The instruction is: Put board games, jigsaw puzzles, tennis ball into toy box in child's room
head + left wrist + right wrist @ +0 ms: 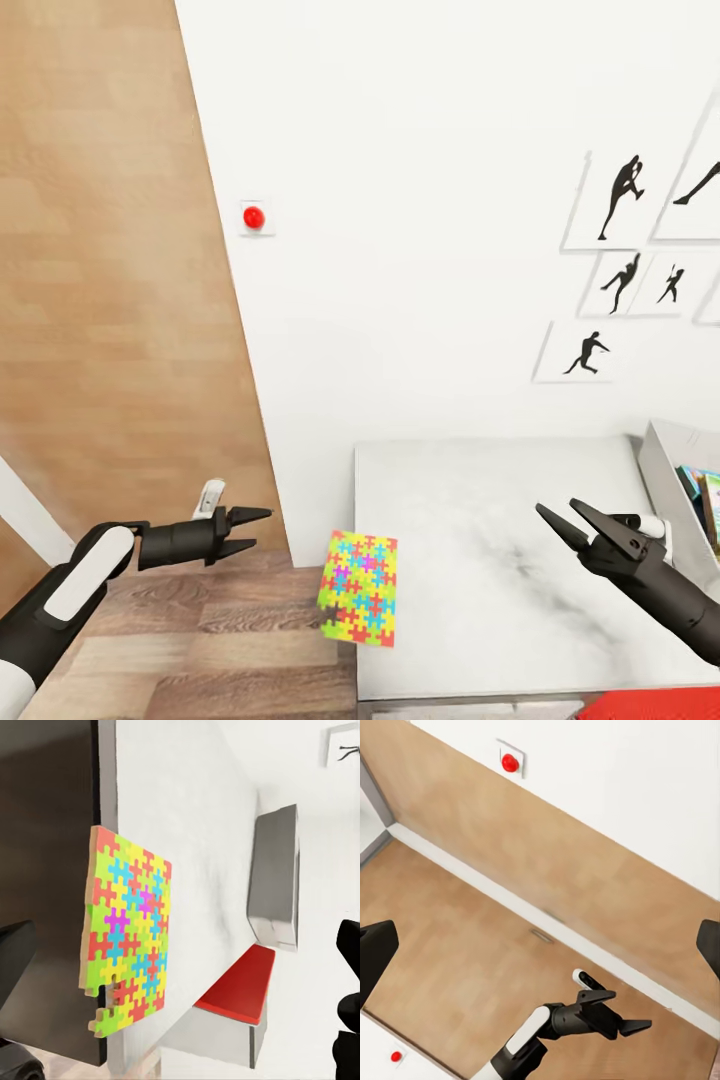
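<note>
The left gripper (251, 530) has its two dark fingers spread apart with nothing between them; it hangs over the wood plank floor (200, 640), beside the near-left corner of the table (500, 560) and apart from it, its tips pointing toward that corner. The right gripper (562, 522) is likewise spread wide and empty, poised above the marbled tabletop toward its right part, apart from the surface. A jigsaw puzzle (360, 588), a thin sheet of red, yellow, green, blue and pink pieces, lies on the table's left edge with part of it hanging out over the floor; the left wrist view shows the same sheet (129, 930) jutting past the edge, one corner with pieces missing. At the table's right end stands the light grey toy box (662, 470), with printed game covers (705, 495) visible inside. A red flat object (650, 703) sits just beyond the table's near edge. On the white wall behind the table hang black silhouette pictures (615, 200), and a red button (254, 215) sits further left.
</note>
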